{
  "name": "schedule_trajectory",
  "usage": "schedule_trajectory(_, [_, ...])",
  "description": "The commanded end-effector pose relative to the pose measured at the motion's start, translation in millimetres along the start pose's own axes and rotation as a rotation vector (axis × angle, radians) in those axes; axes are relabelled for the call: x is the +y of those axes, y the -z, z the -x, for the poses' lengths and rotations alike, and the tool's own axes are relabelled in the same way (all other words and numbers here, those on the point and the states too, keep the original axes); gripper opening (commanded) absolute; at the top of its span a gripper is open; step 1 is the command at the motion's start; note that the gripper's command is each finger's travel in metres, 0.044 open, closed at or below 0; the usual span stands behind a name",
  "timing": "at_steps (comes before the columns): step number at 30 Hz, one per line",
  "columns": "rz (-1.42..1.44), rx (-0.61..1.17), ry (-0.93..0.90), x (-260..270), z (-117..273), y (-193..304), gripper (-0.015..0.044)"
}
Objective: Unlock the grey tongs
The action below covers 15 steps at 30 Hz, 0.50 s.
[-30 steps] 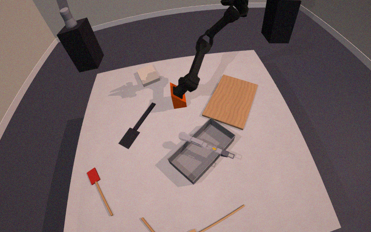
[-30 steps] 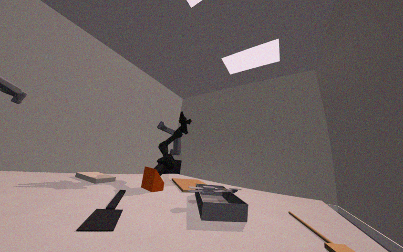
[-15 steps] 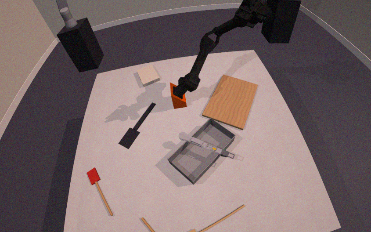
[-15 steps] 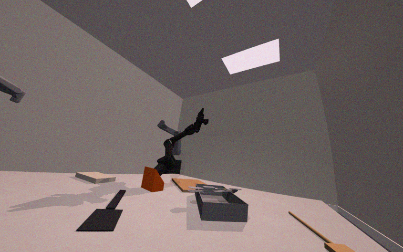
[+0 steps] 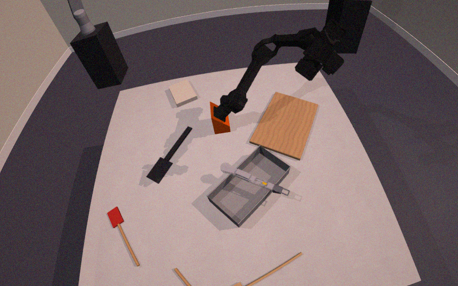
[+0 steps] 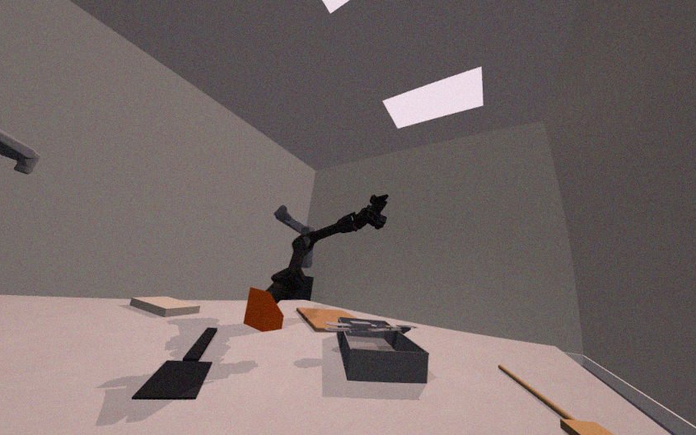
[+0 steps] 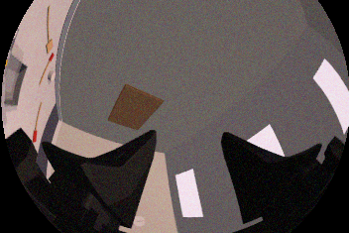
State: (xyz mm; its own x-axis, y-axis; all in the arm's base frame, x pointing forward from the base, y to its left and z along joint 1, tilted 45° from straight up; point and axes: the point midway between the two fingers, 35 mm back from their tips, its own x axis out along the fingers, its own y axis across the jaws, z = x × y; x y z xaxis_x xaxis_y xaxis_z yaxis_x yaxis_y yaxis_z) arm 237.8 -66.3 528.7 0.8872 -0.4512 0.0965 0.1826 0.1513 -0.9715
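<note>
The grey tongs lie shut across the rims of the roasting tin, with a yellow mark near the end that carries a small ring. The tin's end shows at the left edge of the wrist view. The wooden board lies flat beside the tin, with nothing on it. My gripper is open and empty, held high above the table and far from the tongs. In the wrist view, walls and ceiling lights show between and beyond its fingers.
An orange block stands by the arm's lower end. A black spatula and a cream block lie to its left. A red-headed spatula and wooden-handled tools lie farther off.
</note>
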Motion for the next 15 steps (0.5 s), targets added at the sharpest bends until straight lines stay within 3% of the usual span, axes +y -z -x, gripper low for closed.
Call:
schedule_trajectory(1, [-0.031, -0.097, -0.178, 60.6, -28.3, -27.5, 0.0260])
schedule_trajectory(8, [-0.129, -0.222, -0.533, 175.9, -48.8, -65.4, 0.0260])
schedule_trajectory(15, [-0.262, -0.263, -0.935, 290.9, -32.4, -87.2, 0.0260])
